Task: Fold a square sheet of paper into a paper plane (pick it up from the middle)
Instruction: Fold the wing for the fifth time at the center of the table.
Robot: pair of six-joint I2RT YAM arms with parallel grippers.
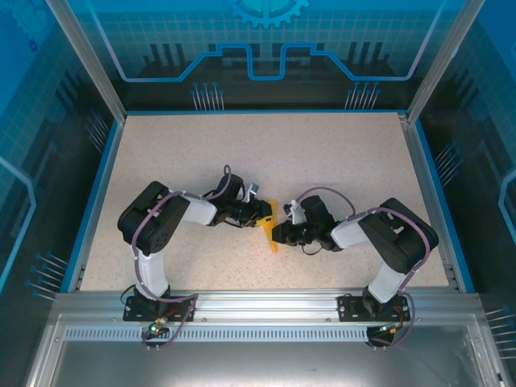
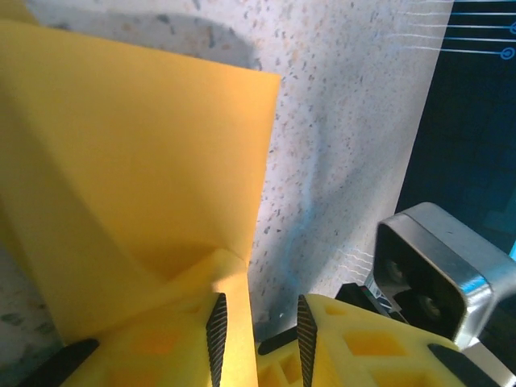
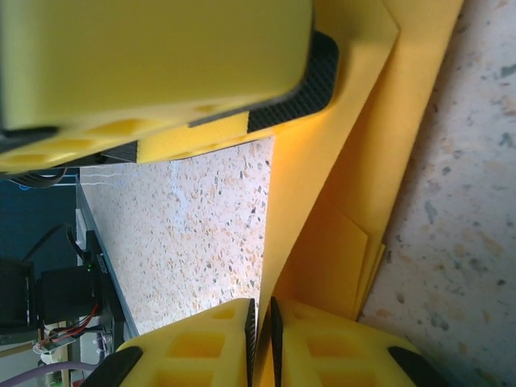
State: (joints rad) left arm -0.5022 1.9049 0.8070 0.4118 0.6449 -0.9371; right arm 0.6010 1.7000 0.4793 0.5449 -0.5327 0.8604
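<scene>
Sheet [image 1: 272, 234] standing on edge, running near-to-far between arms; right gripper [image 3: 262, 310] pinching it, left gripper [image 2: 260, 310] hold unclear.

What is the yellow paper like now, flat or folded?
Folded. The paper shows several stacked layers with creased edges in the right wrist view, not one flat square.

From where I stand, no words, numbers or brand labels can be read anywhere; the blue backdrop panel [image 1: 266, 48] carries just a gear emblem [image 1: 268, 10] and circuit-like lines.
</scene>
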